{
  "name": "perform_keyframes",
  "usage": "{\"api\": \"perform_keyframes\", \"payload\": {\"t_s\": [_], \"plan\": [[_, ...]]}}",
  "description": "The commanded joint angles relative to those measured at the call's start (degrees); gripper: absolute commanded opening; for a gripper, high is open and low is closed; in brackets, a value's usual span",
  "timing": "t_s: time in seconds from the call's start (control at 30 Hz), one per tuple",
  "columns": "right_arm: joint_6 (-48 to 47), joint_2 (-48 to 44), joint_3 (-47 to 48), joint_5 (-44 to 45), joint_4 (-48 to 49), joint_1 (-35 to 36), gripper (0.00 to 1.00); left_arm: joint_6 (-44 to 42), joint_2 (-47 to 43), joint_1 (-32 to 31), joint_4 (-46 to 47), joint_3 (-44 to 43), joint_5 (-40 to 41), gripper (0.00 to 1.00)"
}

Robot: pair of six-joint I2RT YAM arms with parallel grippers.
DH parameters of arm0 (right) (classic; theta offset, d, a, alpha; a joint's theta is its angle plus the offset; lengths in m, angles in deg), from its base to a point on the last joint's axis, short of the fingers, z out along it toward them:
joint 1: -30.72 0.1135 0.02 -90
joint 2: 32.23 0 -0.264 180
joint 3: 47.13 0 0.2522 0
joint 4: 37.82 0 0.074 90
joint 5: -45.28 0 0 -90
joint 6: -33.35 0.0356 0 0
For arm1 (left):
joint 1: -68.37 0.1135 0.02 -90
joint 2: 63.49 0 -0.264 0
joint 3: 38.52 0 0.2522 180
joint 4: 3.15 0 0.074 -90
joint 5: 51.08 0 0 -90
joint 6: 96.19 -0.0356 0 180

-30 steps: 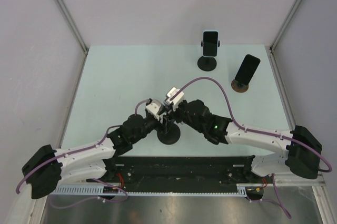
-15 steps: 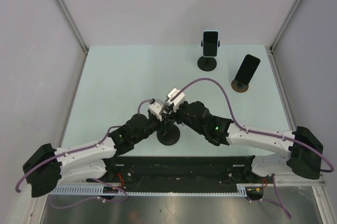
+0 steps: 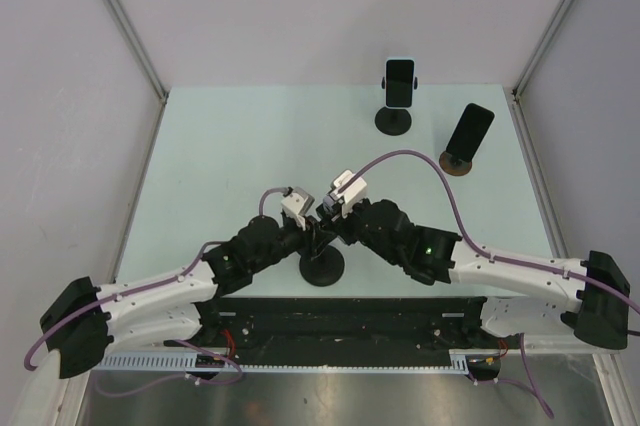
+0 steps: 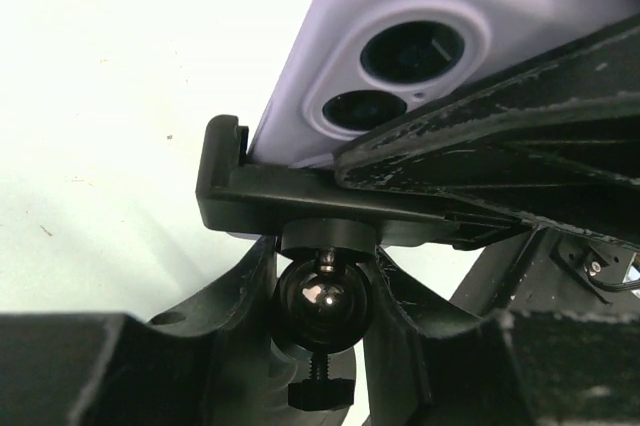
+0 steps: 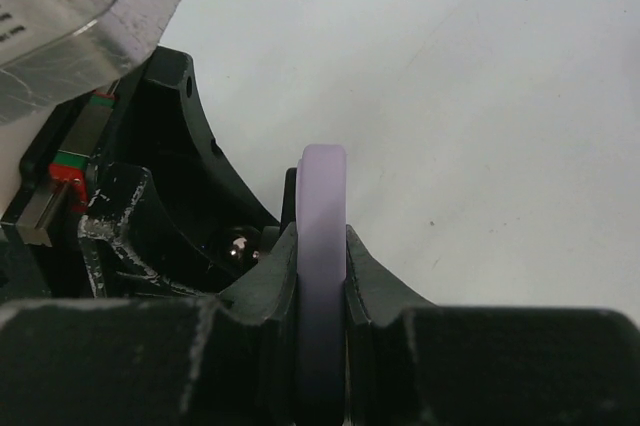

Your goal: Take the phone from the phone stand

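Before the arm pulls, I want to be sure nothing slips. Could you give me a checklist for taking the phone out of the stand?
1. Right gripper shut on the lilac phone: ok.
2. Left gripper shut on the stand's ball joint: ok.
3. Phone free of the cradle: not ok.
4. Stand base flat on the table: cannot tell.
5. Two rear phone stands away from both grippers: ok.
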Motion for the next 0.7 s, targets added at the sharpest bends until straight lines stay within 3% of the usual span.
{"api": "perform_keyframes", "payload": {"t_s": [0.0,0.3,0.67], "plan": [[1.5,-5.9,-0.3,11.9,-7.7,1.9,0.00,1.1,-3.0,4.3,-4.0,0.8,28.7,0.00],[2.9,-1.4,-0.4,25.9,-0.4,1.6,0.00,-0.2,-7.5,0.4,-0.3,4.1,27.2,0.00],[2.1,3.6,-0.4,22.9,12.9,-1.4,0.00,-3.4,-4.5,-3.6,5.4,4.6,20.8,0.00]]}}
